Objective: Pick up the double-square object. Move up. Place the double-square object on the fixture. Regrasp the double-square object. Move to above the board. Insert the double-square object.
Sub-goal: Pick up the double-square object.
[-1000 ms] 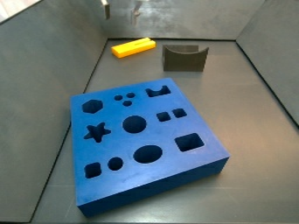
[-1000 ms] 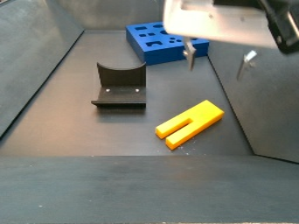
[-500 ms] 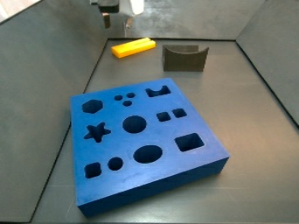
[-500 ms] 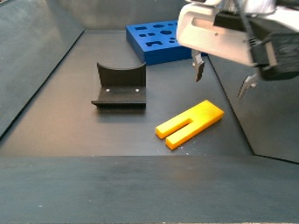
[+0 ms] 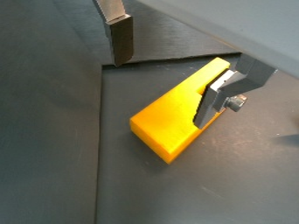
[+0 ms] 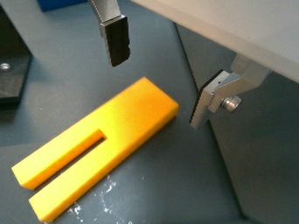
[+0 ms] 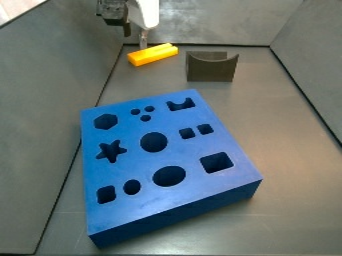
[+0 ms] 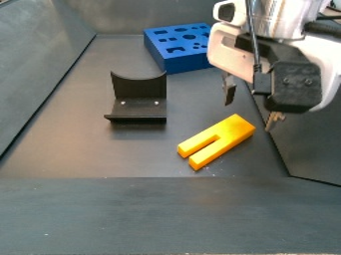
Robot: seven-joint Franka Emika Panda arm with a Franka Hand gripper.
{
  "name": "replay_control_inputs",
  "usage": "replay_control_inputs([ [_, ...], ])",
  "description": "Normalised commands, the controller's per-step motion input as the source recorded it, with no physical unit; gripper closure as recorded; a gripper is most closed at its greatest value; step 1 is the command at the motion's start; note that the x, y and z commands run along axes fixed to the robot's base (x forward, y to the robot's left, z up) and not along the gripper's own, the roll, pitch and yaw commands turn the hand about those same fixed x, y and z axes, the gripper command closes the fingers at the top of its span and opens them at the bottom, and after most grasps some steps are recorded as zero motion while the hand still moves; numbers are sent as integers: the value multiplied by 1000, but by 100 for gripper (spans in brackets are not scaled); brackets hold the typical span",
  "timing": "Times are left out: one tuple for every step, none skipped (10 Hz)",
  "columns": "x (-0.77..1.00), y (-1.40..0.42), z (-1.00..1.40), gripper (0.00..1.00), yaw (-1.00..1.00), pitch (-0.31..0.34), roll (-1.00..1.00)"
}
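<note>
the gripper (image 6: 170, 74) hangs spread just above the yellow bar's (image 6: 100, 146) far end, fingers straddling its width.

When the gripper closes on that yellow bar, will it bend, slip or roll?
The double-square object looks like solid moulded plastic, so probably stiff. Its flat faces suggest it won't roll. Its smooth surface might slip slightly. The open gripper hangs above one end, so an off-centre grasp could let it tilt.

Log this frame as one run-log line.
phase: pre-grasp | tool: open, above double-square object | object: flat on floor, not held | fixture: empty | board: no insert
</note>
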Motion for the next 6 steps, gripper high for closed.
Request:
replay_control_inputs([
  [151,117,-677,0,-249,-207,9],
  [194,6,-697,0,-117,-214,6],
  [271,0,-683,0,0,-189,11],
  [323,-11,-649,0,0,-144,0],
  [243,-26,-711,0,0,-146,29],
  [131,-14,-866,0,-3,-163,61],
])
